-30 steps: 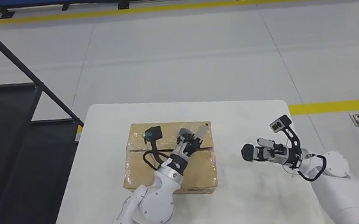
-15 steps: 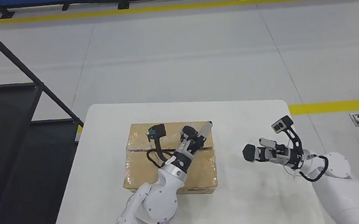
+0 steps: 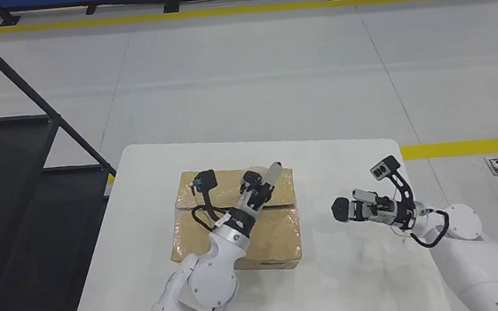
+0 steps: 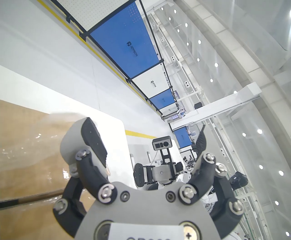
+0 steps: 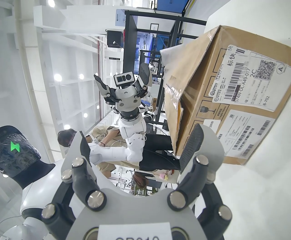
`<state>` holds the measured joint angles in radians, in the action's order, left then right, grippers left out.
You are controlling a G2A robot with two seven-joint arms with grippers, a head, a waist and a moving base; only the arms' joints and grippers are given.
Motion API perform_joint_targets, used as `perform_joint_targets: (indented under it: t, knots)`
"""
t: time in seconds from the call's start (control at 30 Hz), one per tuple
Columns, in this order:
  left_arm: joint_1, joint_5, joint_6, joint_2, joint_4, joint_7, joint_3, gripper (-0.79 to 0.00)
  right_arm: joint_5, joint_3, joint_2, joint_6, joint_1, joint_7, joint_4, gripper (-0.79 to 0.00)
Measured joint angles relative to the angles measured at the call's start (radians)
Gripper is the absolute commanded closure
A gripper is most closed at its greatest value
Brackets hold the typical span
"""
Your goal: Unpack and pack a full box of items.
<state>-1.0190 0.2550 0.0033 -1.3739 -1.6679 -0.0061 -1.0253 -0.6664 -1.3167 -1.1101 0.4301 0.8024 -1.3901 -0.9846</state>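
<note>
Brown cardboard box [image 3: 237, 223] with white labels in the middle of the white square table [image 3: 142, 200], flaps down, shiny tape across the top. Left gripper [image 3: 264, 176] just above the box top, fingers spread wide, nothing held. Right gripper [image 3: 343, 208] off to the side, apart from the box, above the table, fingers spread too, nothing held. Nothing out on the table yet. Looks like the very start: box to open, things to take out, then all to put back in.

One box [image 3: 278, 229], one table [image 3: 151, 253], two claws (left claw [image 3: 262, 177], right claw [image 3: 347, 206]).
</note>
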Motion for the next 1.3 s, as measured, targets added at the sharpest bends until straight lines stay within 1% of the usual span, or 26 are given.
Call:
perform_joint_targets:
  t: [0.2, 0.3, 0.37, 0.4, 0.5, 0.6, 0.63, 0.7, 0.77, 0.87, 0.93, 1.03, 1.1, 1.2, 1.3]
  knots:
    - [-0.022, -0.013, -0.012, -0.002, -0.025, -0.013, -0.019, -0.785, 0.004, 0.008, 0.001, 0.002, -0.006, 0.002, -0.001, -0.785]
    - [-0.062, -0.026, -0.045, 0.003, -0.089, -0.011, -0.053, -0.785, 0.022, 0.009, 0.003, 0.020, -0.011, 0.020, -0.004, -0.785]
    - [-0.104, -0.044, -0.076, 0.010, -0.150, -0.006, -0.099, -0.785, 0.044, 0.011, 0.003, 0.040, -0.013, 0.044, -0.014, -0.785]
    - [-0.125, -0.053, -0.091, 0.013, -0.176, -0.002, -0.125, -0.785, 0.055, 0.013, 0.003, 0.047, -0.014, 0.056, -0.021, -0.785]
    - [-0.199, -0.102, -0.133, 0.026, -0.260, 0.006, -0.238, -0.785, 0.111, 0.026, 0.002, 0.057, -0.022, 0.107, -0.066, -0.785]
    - [-0.266, -0.186, -0.160, 0.038, -0.312, 0.000, -0.379, -0.785, 0.192, 0.056, -0.002, 0.037, -0.036, 0.173, -0.134, -0.785]
    - [-0.287, -0.224, -0.167, 0.043, -0.317, -0.006, -0.441, -0.785, 0.227, 0.071, -0.005, 0.025, -0.045, 0.208, -0.161, -0.785]
    - [-0.310, -0.281, -0.170, 0.049, -0.308, -0.024, -0.528, -0.785, 0.273, 0.097, -0.011, 0.007, -0.059, 0.260, -0.196, -0.785]
    - [-0.322, -0.358, -0.167, 0.057, -0.286, -0.085, -0.619, -0.785, 0.297, 0.130, -0.019, -0.013, -0.079, 0.297, -0.222, -0.785]
    - [-0.334, -0.457, -0.169, 0.071, -0.245, -0.215, -0.737, -0.785, 0.305, 0.173, -0.032, -0.040, -0.125, 0.310, -0.219, -0.785]
    - [-0.349, -0.512, -0.178, 0.080, -0.219, -0.307, -0.801, -0.785, 0.357, 0.208, -0.042, -0.057, -0.169, 0.358, -0.205, -0.785]
    - [-0.372, -0.617, -0.189, 0.087, -0.183, -0.420, -0.860, -0.785, 0.472, 0.274, -0.064, -0.087, -0.234, 0.479, -0.183, -0.785]
    - [-0.383, -0.660, -0.194, 0.090, -0.162, -0.469, -0.878, -0.785, 0.510, 0.318, -0.081, -0.103, -0.277, 0.531, -0.151, -0.785]
    - [-0.395, -0.674, -0.206, 0.093, -0.134, -0.491, -0.881, -0.785, 0.517, 0.379, -0.109, -0.153, -0.349, 0.577, -0.059, -0.785]
    - [-0.402, -0.695, -0.212, 0.093, -0.107, -0.488, -0.874, -0.785, 0.516, 0.379, -0.109, -0.153, -0.350, 0.577, -0.057, -0.785]
